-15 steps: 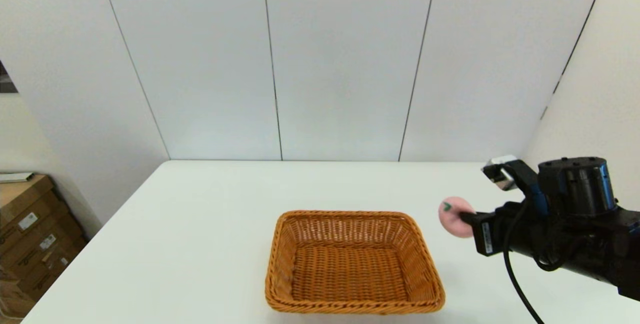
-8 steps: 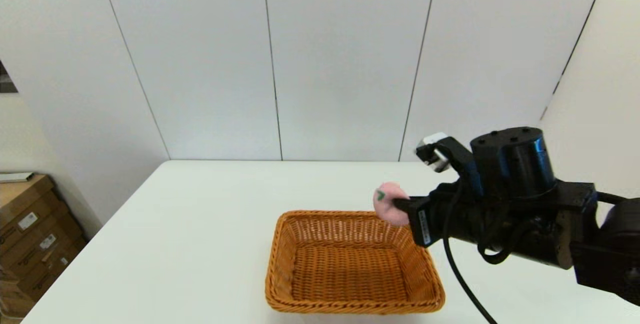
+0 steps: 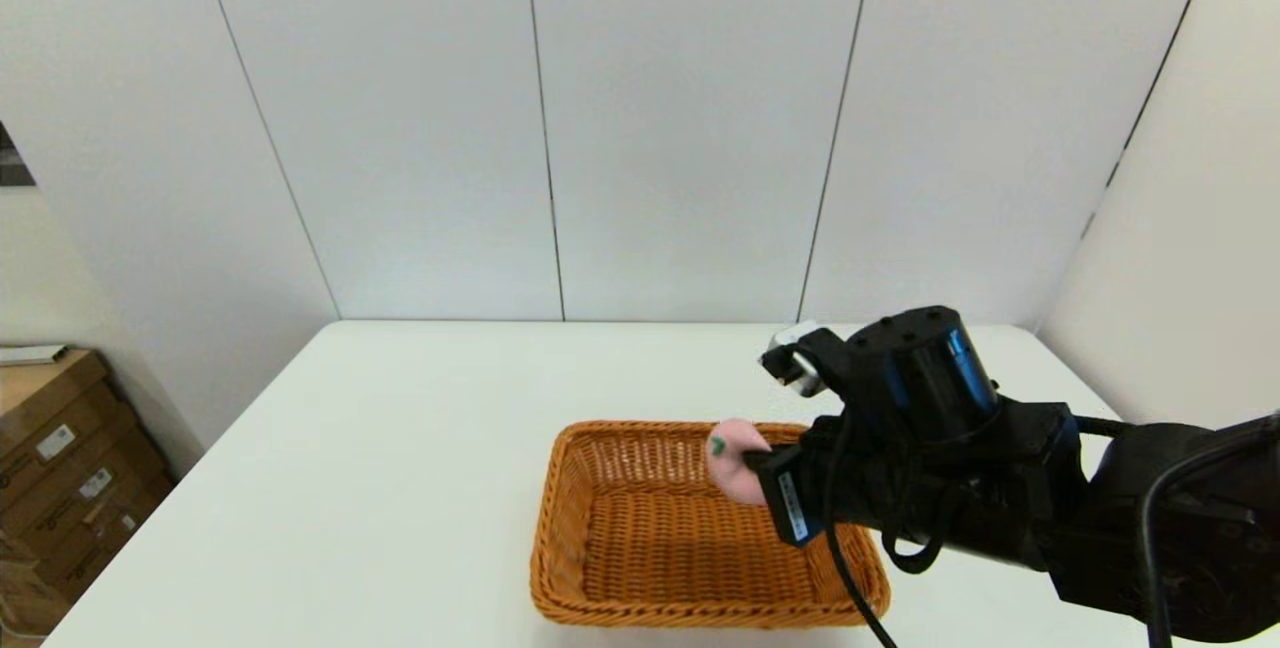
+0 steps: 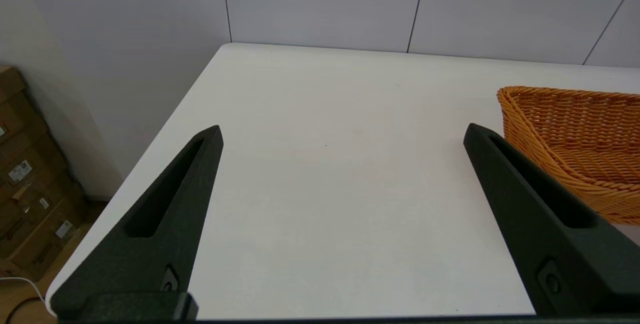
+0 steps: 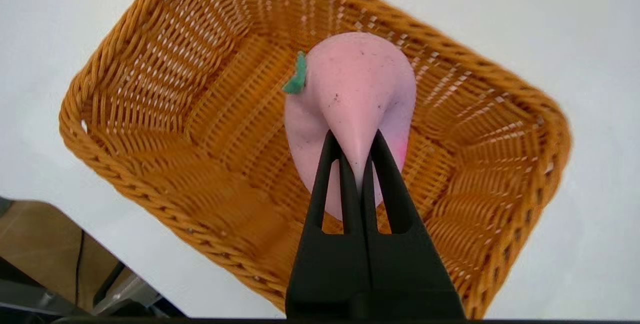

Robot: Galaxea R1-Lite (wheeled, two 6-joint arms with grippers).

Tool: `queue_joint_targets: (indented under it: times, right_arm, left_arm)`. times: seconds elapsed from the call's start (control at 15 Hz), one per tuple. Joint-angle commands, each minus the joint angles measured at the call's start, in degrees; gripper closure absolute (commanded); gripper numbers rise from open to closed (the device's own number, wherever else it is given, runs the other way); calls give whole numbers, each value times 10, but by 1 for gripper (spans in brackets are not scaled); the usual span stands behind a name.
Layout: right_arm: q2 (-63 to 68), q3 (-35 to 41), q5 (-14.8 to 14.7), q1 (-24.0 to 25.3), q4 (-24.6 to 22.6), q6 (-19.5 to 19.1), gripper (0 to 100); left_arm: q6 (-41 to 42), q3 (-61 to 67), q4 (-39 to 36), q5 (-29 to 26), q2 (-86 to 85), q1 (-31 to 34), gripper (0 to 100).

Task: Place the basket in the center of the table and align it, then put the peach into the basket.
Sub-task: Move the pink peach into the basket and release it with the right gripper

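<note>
Peach (image 5: 353, 99) hangs above the basket (image 3: 640, 568), over its interior, pinched tight between the right gripper (image 5: 356, 151) fingers, green stem mark turned sideways. Basket sits on the white table (image 3: 400, 448). Left gripper (image 4: 340, 139) waits beside the basket, fingers spread wide.

Background: grey-white wall panels (image 3: 680, 118) with thin dark vertical seams stand behind the far edge. Stacked cardboard boxes (image 3: 60, 468) with white labels sit on the floor at far left, also visible in the left wrist view (image 4: 25, 184). A cable (image 4: 15, 304) lies on the floor nearby.
</note>
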Motion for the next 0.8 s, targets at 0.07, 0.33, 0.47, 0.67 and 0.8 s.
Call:
queue_joint_targets:
  times: [0.07, 0.33, 0.47, 0.67, 0.8]
  right_arm:
    - [24, 9, -32, 16, -9, -2, 100]
    - [24, 0, -43, 26, -11, 4, 0]
    - [6, -7, -45, 9, -11, 4, 0]
    - [-58, -34, -41, -37, 1, 3, 0]
    - [-109, -42, -47, -69, 26, 1, 0]
  left_arm:
    - [0, 0, 0, 0, 0, 0, 0]
    - [0, 0, 0, 0, 0, 0, 0]
    - [0, 0, 0, 0, 0, 0, 0]
    - [0, 0, 0, 0, 0, 0, 0]
    - [0, 0, 0, 0, 0, 0, 0]
